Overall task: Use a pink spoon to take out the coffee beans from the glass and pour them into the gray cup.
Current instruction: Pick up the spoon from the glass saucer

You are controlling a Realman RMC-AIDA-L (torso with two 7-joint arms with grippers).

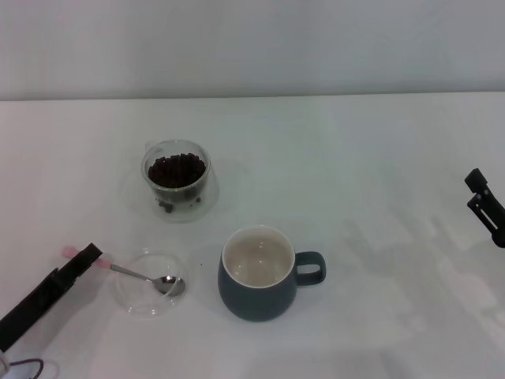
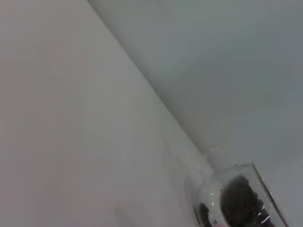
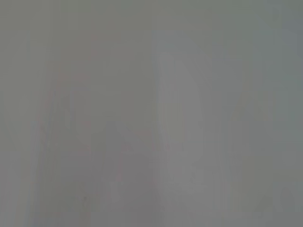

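In the head view the white desk [image 1: 379, 174] fills most of the frame. The glass [image 1: 177, 180] stands upright in the upper left of centre, filled with the dark coffee beans [image 1: 177, 170], and seems to rest on a faint clear saucer. The gray cup [image 1: 259, 273] sits upright at lower centre, its cream inside empty, its loop handle pointing toward the right of the frame. Just left of the cup lies a shallow clear dish [image 1: 149, 283]; the metal bowl of the pink spoon [image 1: 150, 277] rests in it, and the handle runs up-left over the rim to its pink end at the lower left. The left gripper [image 1: 81, 261] reaches in from the lower left corner, its dark jaws still open and closing on that pink handle end. The right gripper [image 1: 483, 201] shows only as a dark piece at the right edge, well apart from everything; whether its jaws are wide or narrow cannot be told. The left wrist view shows the glass with beans in its lower right corner. The right wrist view shows only a blank gray surface.
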